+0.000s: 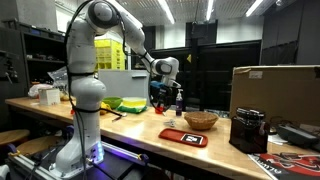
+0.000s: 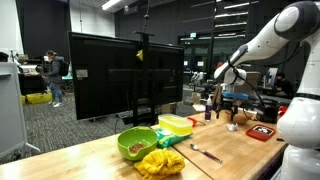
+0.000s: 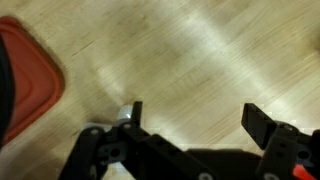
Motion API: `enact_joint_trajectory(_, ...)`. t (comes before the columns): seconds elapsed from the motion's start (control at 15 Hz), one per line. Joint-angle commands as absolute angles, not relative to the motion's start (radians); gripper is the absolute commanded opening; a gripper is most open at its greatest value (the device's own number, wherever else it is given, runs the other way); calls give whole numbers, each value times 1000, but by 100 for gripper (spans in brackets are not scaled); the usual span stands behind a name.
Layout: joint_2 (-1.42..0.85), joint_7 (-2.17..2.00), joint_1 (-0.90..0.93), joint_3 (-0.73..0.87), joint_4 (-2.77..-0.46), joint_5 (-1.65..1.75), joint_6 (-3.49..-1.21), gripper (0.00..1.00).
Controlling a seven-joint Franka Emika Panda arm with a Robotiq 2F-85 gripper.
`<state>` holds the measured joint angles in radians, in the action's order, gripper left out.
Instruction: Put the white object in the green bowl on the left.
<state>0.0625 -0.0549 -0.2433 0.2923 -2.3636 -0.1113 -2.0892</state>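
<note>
One wood table (image 2: 240, 155) is spanning both exterior views, w/ the Panda arm (image 1: 88, 90) reaching over it. Green bowl (image 2: 135, 152) is sitting lower center of frame, just behind a yellow heap (image 2: 160, 163). Gripper (image 3: 192, 108) is hanging spread wide, empty, above bare wood, red tray (image 3: 25, 85) at left edge. White obj: on the wood near the red tray.

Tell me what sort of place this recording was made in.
Most likely a robotics lab or workshop. A long wooden workbench stands beside the robot arm, a large black screen stands beyond the bench, and strip lights run across a dark, open ceiling.
</note>
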Motion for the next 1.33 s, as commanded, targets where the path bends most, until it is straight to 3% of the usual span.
enact_joint_trajectory(0.0, -47, -233, -270, 292, -2230, -5, -2049, 100)
enact_joint_trajectory(0.27, -84, -302, -293, 319, -2167, 25, -1947, 100)
enact_joint_trajectory(1.27, -141, -250, -319, 333, -2166, 2, -1951, 100)
